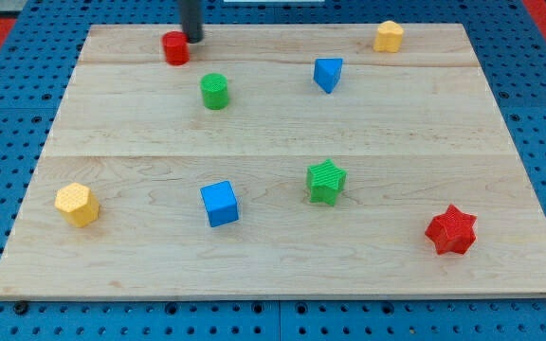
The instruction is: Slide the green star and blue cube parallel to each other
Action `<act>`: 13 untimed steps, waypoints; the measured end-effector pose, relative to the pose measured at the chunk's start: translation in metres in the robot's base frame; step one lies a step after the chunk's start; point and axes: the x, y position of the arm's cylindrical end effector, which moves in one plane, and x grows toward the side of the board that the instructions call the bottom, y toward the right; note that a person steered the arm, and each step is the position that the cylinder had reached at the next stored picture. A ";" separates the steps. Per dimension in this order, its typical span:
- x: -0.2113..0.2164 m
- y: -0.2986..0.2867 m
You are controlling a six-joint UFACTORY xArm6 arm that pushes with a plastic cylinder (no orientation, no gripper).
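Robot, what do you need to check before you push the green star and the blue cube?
1. My tip in view: ok, at the view's top beside the red block.
2. Tip near the green star or blue cube: not ok, both far below.
3. Star and cube apart, not touching: ok.
4. Green cylinder off the direct path to the cube: cannot tell.
5. Blocks on the board: ok.

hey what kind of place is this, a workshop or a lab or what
Probably a robotics lab test bench: a wooden board lies on a blue perforated surface, scattered with small coloured blocks like the green star and blue cube, my tip beside a red block.
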 end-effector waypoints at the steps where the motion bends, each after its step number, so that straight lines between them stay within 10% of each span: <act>1: 0.005 -0.002; 9: 0.263 0.200; 11: 0.327 0.177; 13: 0.302 0.087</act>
